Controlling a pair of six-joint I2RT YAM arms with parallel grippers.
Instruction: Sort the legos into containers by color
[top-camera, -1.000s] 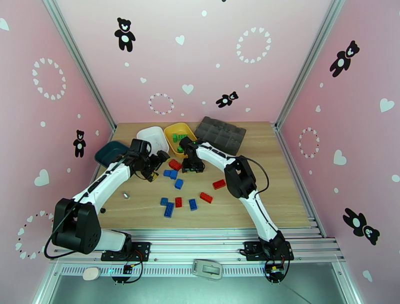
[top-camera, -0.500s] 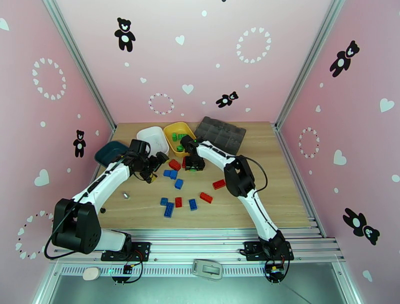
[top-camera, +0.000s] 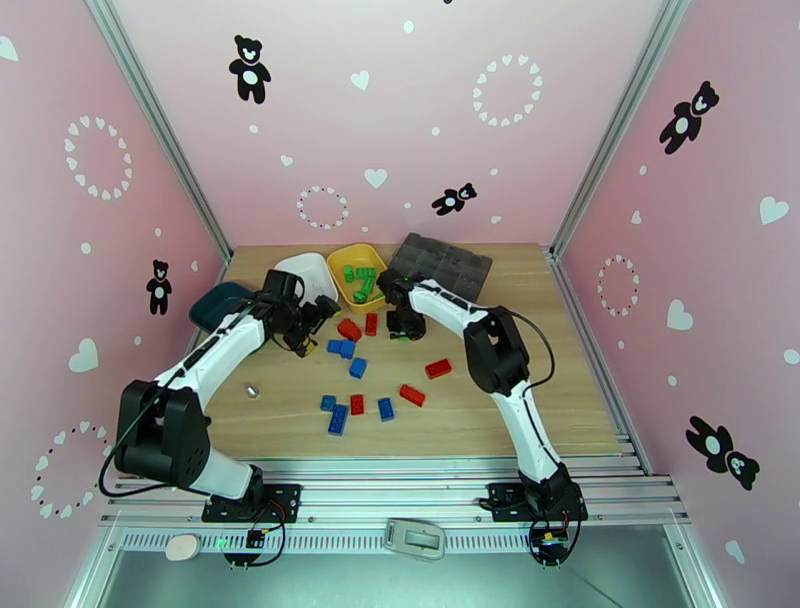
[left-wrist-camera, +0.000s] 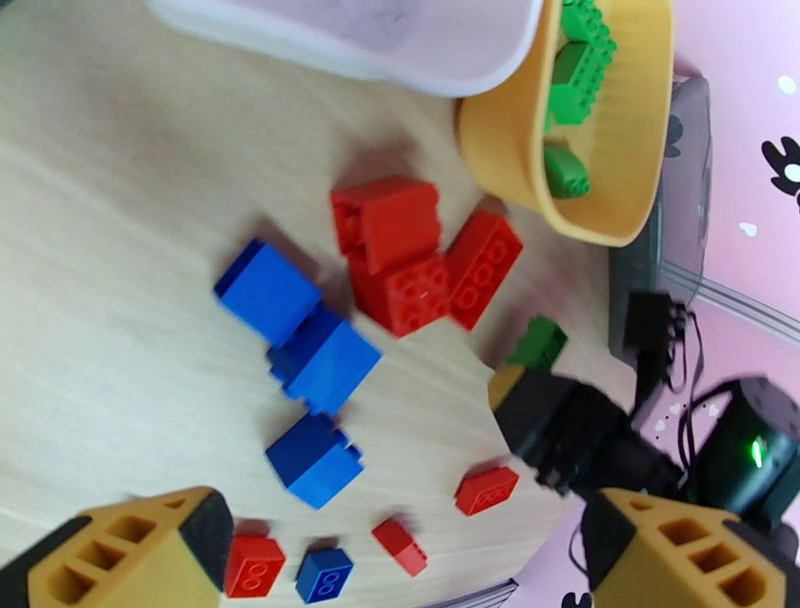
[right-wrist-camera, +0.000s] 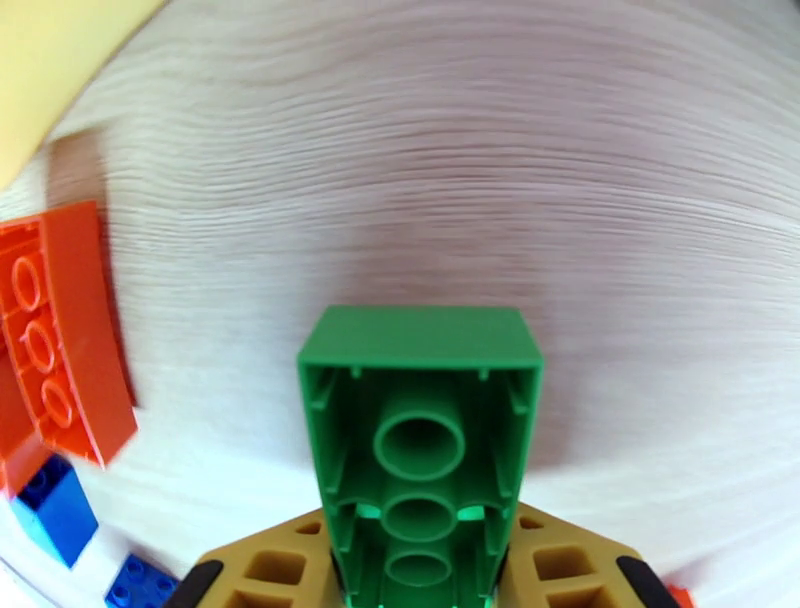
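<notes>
Right gripper (right-wrist-camera: 420, 570): fingers clamped on 1 green lego (right-wrist-camera: 420, 400), underside toward the camera, at bottom centre of frame over bare table (right-wrist-camera: 600, 150). 1 red lego (right-wrist-camera: 65, 330) lies at the left edge, apart from it. Yellow tray (right-wrist-camera: 50, 60) at upper left. Left gripper (left-wrist-camera: 400, 545): spread wide, empty, over blue legos (left-wrist-camera: 320, 360). Since 1 second ago, the right gripper has shifted right.

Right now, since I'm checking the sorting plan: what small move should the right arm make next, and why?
Probably lift the right gripper and carry its green brick to the yellow tray: the brick sits between the fingers, and that tray already holds other green bricks.
</notes>
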